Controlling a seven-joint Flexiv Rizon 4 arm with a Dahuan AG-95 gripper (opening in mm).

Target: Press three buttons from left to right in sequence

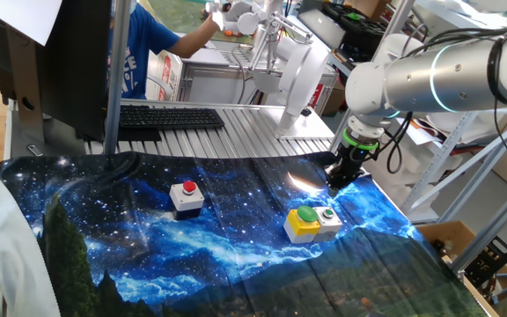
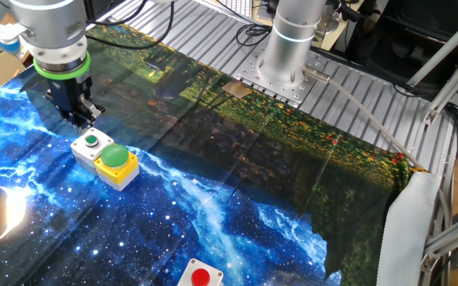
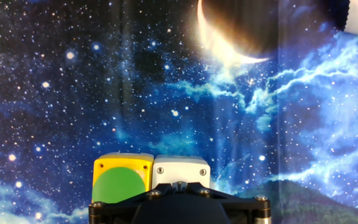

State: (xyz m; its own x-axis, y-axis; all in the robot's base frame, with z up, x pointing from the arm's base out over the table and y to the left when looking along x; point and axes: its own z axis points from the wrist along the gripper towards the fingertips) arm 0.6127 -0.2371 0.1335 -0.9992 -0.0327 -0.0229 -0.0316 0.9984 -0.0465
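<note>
Three buttons sit on the starry cloth (image 1: 236,238). The red cap on a grey-white box (image 1: 188,188) is at the left, and also shows in the other fixed view (image 2: 200,277). The large green dome on a yellow box (image 1: 306,216) (image 2: 114,156) (image 3: 118,185) touches the white box with the small green cap (image 1: 328,213) (image 2: 91,141). My gripper (image 1: 337,180) (image 2: 83,123) (image 3: 178,185) hovers just above and behind the white box (image 3: 180,169). Its fingers are shut together and hold nothing. In the hand view they hide the small green cap.
The arm's base (image 2: 285,56) stands on the ribbed metal table behind the cloth. A black keyboard (image 1: 170,116) lies at the back left. A person in blue (image 1: 143,44) is behind the table. A white sheet (image 2: 412,222) hangs at the cloth's edge.
</note>
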